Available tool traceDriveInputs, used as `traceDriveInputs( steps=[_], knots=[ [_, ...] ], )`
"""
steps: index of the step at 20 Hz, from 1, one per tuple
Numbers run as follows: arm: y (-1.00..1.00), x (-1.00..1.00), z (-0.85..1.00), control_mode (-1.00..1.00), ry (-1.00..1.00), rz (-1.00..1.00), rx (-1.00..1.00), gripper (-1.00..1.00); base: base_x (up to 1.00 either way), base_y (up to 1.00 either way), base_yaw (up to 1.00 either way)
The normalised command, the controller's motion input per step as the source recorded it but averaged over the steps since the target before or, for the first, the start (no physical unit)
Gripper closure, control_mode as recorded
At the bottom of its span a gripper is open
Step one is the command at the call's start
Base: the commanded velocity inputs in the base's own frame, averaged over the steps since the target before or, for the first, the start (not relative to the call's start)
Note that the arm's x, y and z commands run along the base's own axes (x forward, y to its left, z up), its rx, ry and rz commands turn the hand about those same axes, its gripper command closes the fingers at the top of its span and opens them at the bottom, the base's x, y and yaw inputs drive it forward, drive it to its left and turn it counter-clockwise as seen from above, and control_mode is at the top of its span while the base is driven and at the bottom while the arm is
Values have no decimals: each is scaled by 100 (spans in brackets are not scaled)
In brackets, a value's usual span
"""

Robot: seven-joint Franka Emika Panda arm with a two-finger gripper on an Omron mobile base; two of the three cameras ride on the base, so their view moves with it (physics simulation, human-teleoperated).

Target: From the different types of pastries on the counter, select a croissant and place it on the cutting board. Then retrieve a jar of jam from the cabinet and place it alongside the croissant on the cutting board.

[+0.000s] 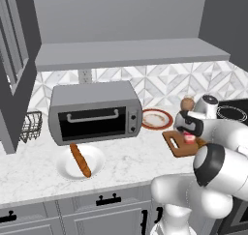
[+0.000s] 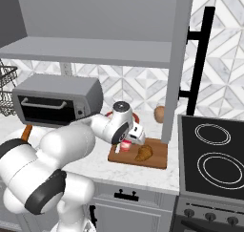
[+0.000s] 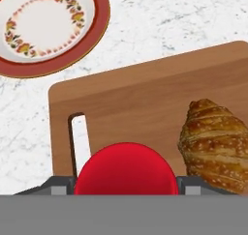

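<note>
Wooden cutting board (image 2: 155, 160) lies on the marble counter (image 1: 126, 156) and carries the croissant (image 2: 143, 152), with the jar of jam (image 2: 125, 146) just beside it near the handle hole. The hand (image 2: 127, 141) appears clamped on the jar, though its fingertips are largely hidden. A red-rimmed plate (image 3: 48, 31) sits beyond the board.
</note>
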Motion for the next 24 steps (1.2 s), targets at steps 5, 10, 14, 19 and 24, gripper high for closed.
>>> traceDriveInputs(
  steps=[5,10,14,19,24],
  knots=[
    [0,0,-20,-100,-6,0,-1,100,0,0,0],
    [0,2,-5,-100,-6,0,0,100,0,0,0],
    [-2,20,0,-100,-7,0,0,100,0,0,0],
    [-2,21,-2,-100,-3,0,0,100,0,0,0],
    [0,4,-14,-100,-1,0,0,100,0,0,0]
  ],
)
